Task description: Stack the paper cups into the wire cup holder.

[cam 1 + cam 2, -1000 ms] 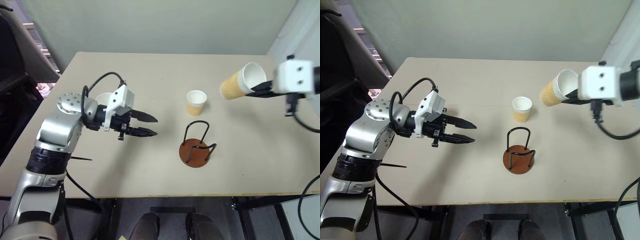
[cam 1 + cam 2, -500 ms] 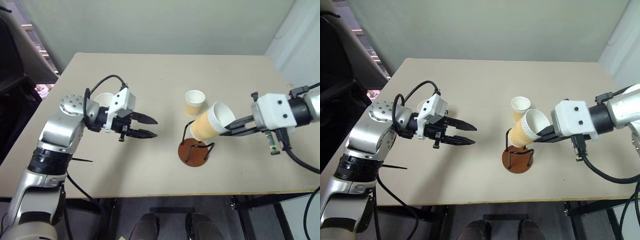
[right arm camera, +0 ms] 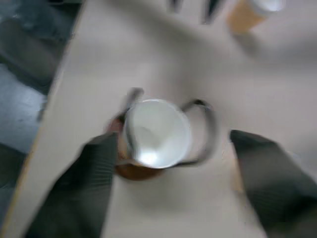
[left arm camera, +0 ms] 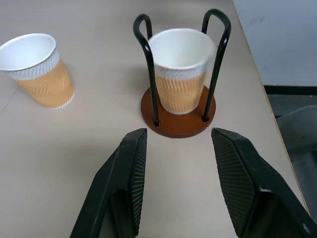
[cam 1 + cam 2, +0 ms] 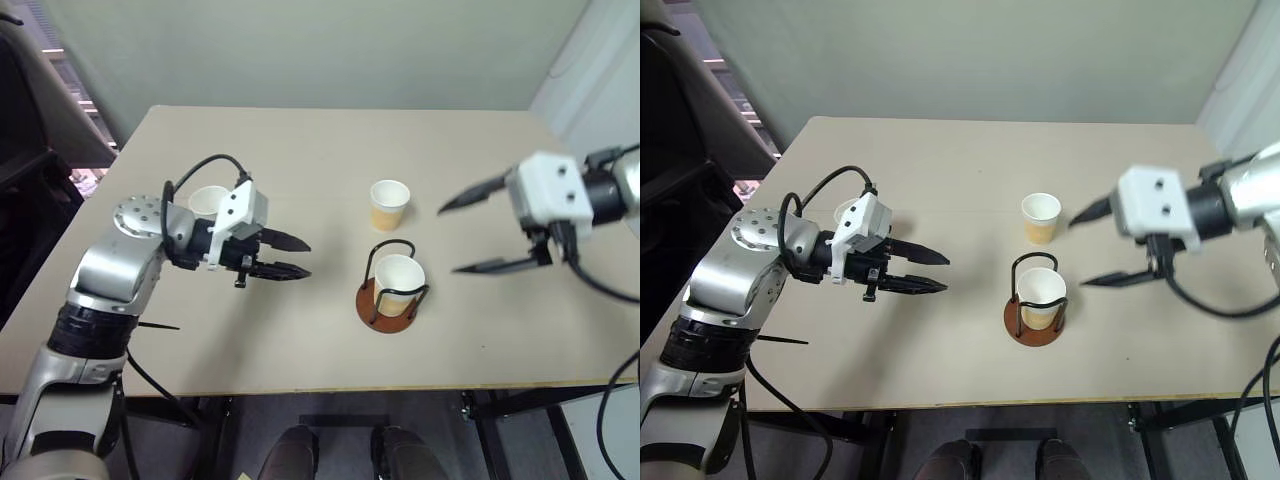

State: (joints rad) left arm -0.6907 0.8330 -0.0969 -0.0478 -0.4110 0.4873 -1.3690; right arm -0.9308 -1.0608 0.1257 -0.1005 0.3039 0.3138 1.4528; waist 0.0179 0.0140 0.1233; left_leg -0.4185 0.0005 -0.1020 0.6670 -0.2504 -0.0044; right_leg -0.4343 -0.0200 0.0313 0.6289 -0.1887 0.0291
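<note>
The counter [image 5: 300,330] carries all the task items, and the wire cup holder [image 5: 392,300] stands near its front edge with one cup [image 5: 399,281] seated upright inside the wire loops, resting on the reddish base. A second cup [image 5: 389,205] stands upright on the counter just behind the holder, apart from it. A third cup [image 5: 207,200] stands near the left arm, partly hidden behind the left wrist. Principal risk, in my judgement: the holder is light and free-standing, so any sideways contact with the wire loops while bringing the next cup in could tip or slide it and spill the seated cup. A second risk is nesting: the cups are tapered and ribbed, and a cup lowered off-centre or tilted could catch on the rim of the seated one or on a loop and jam or topple. A third risk is crushing a thin paper wall if a cup is squeezed hard. The right pincer [image 5: 476,236] hangs to the right of the holder with its two fingers spread wide, holding nothing and touching nothing. The left pincer [image 5: 292,257] hovers above the counter well to the left of the holder, pointing toward it, fingers partly apart with a clear gap, empty and in contact with nothing.
</note>
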